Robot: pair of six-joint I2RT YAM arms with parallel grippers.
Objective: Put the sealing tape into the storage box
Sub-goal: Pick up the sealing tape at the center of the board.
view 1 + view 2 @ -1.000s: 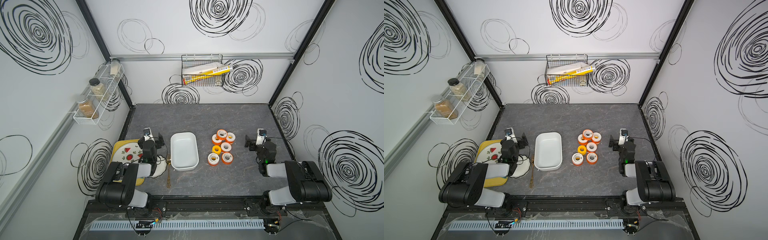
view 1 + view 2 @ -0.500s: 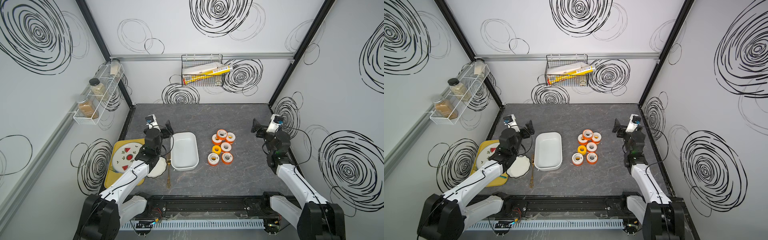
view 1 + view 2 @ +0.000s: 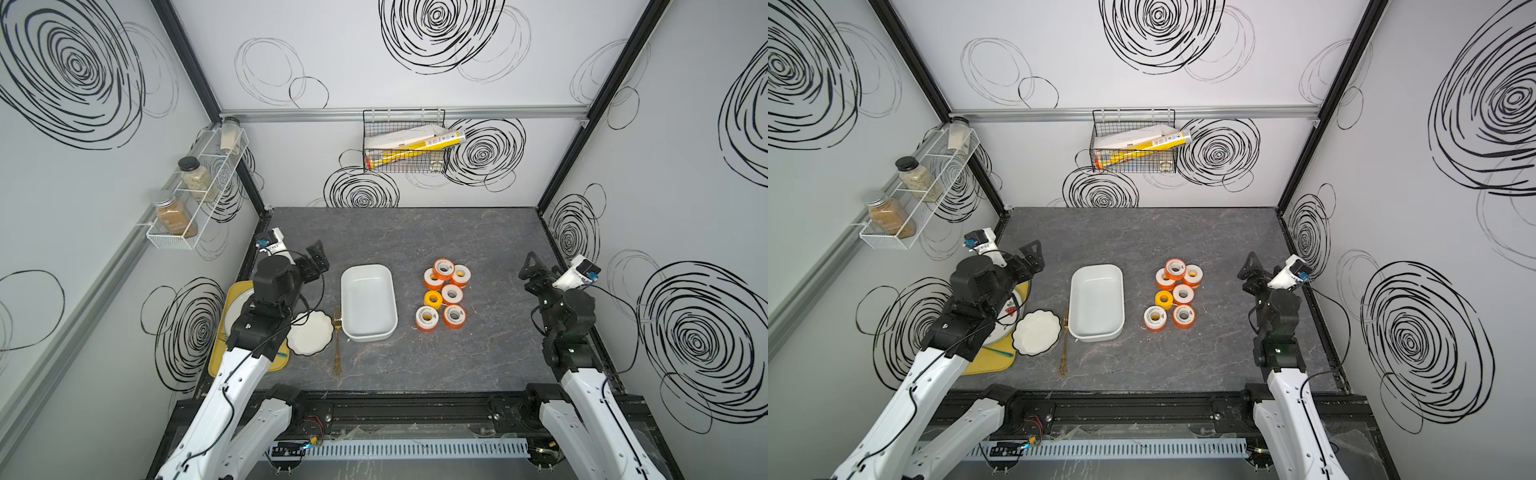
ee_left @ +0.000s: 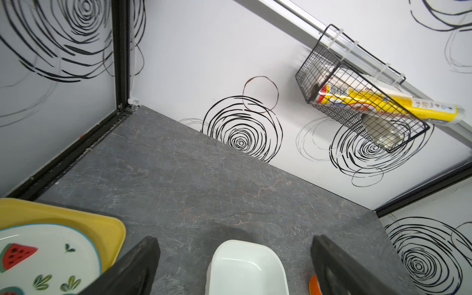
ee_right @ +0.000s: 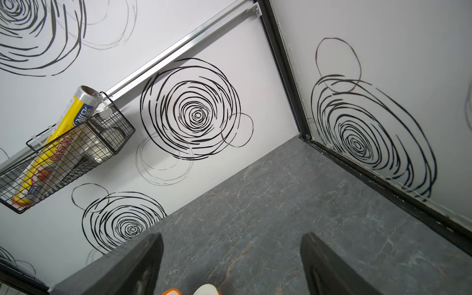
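Several rolls of sealing tape [image 3: 443, 298] [image 3: 1173, 298] lie clustered on the grey table, white tape on orange spools and one yellow. The white storage box [image 3: 368, 303] [image 3: 1096, 303] stands empty to their left. My left gripper [image 3: 314, 259] [image 3: 1030, 254] hovers open, left of the box's far end. In the left wrist view the left gripper [image 4: 233, 240] frames the box [image 4: 245, 268], with an orange roll edge [image 4: 313, 284] beside one finger. My right gripper [image 3: 532, 270] [image 3: 1250, 270] hangs open, right of the rolls. The right wrist view shows the right gripper [image 5: 231, 236] empty, two rolls [image 5: 207, 290] below it.
A yellow tray [image 3: 988, 361] with a watermelon plate [image 4: 51, 252] lies under my left arm. A scalloped white dish [image 3: 309, 338] and a gold fork [image 3: 337, 345] lie between tray and box. A wire basket [image 3: 405, 145] hangs on the back wall, a spice rack [image 3: 191, 195] on the left wall.
Both arms have unfolded from a low tucked pose and risen, carrying the grippers up and toward the back. The rolls and the box have not moved.
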